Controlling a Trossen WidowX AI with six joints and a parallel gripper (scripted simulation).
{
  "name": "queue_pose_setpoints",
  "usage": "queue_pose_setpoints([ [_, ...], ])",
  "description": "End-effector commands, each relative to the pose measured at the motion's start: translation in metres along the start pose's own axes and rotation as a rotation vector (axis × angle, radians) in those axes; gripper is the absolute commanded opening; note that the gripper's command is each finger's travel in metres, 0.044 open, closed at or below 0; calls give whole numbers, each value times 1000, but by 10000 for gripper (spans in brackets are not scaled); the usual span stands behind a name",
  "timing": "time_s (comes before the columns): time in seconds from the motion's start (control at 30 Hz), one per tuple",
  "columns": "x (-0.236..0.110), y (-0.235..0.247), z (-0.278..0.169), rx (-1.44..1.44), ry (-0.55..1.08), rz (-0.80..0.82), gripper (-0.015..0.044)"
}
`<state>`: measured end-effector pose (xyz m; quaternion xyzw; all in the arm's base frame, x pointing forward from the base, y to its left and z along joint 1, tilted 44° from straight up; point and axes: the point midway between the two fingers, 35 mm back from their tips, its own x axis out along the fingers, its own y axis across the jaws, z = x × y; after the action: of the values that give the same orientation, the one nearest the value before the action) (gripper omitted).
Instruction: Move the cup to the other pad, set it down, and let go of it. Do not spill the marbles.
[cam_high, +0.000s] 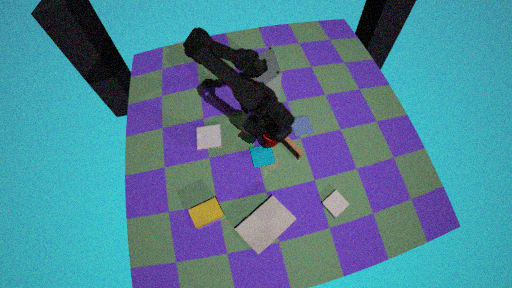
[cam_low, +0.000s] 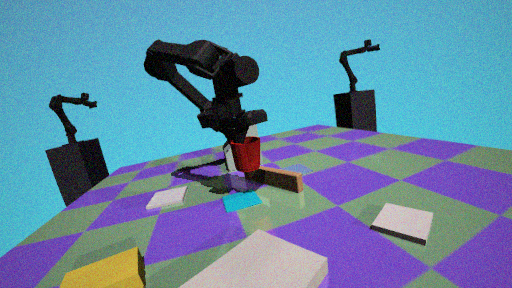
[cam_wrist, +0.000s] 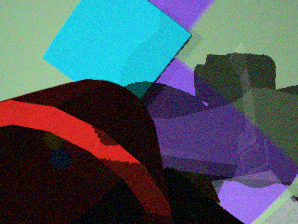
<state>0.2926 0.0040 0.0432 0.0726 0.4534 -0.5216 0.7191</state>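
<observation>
A red cup (cam_high: 270, 140) (cam_low: 246, 154) (cam_wrist: 67, 129) hangs in the air, upright, in my gripper (cam_high: 266, 134) (cam_low: 240, 138), which is shut on its rim. In the wrist view the cup's dark inside fills the lower left; a dim marble (cam_wrist: 60, 159) shows inside. A cyan pad (cam_high: 262, 156) (cam_low: 241, 201) (cam_wrist: 113, 30) lies on the table just ahead of and below the cup. A pale blue pad (cam_high: 302, 125) (cam_low: 298, 168) lies behind the cup on the far side. A wooden bar (cam_high: 291, 148) (cam_low: 280, 178) lies between the two pads, just beside the cup.
A white tile (cam_high: 208, 136) (cam_low: 167, 197) lies to the left. A yellow block (cam_high: 205, 212) (cam_low: 105, 272), a large white slab (cam_high: 265, 223) (cam_low: 260, 262) and a small white block (cam_high: 335, 203) (cam_low: 404, 222) lie toward the front. Black pillars (cam_low: 77, 167) (cam_low: 355, 110) stand at the table's back corners.
</observation>
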Motion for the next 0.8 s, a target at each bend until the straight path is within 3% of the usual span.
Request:
queue_pose_setpoints([
  [0.0, -4, 0, 13, 3, -7, 8, 0],
  [0.37, -7, -2, 43, 4, -9, 7, 0],
  [0.77, 6, -2, 43, 4, -9, 8, 0],
])
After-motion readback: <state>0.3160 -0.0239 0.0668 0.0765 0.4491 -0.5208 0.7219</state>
